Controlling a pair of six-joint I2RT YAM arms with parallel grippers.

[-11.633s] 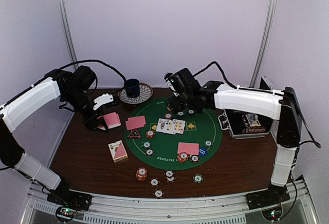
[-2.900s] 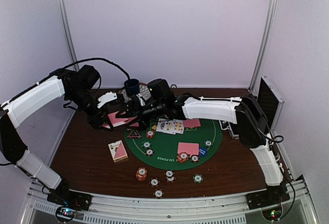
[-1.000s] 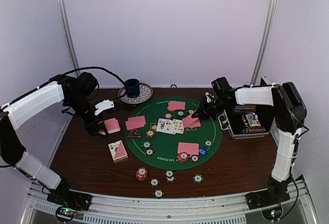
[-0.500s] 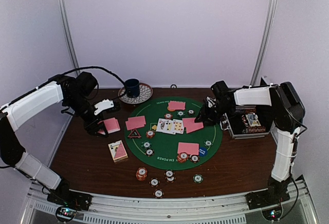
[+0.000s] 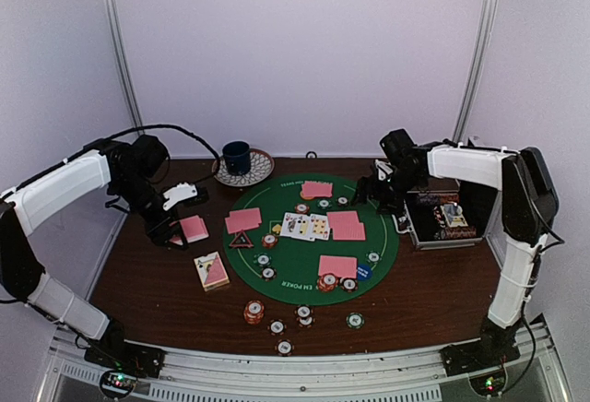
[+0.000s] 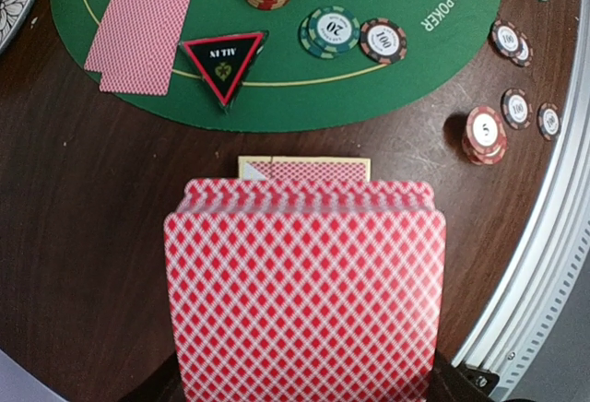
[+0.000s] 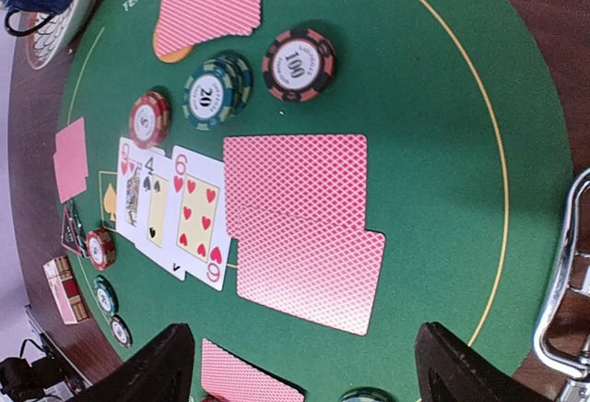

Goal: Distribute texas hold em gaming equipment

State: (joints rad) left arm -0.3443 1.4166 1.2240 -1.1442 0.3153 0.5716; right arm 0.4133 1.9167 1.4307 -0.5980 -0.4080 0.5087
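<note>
Our left end effector [image 5: 175, 222] clasps the card deck [image 6: 304, 291], well apart to the left of our right end effector [image 7: 304, 365], which hangs released beside two face-down cards [image 7: 304, 236].

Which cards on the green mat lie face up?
The three overlapping cards at the centre of the mat, showing a six of hearts. The other cards there, like the pair beside them, show pink backs.
</note>
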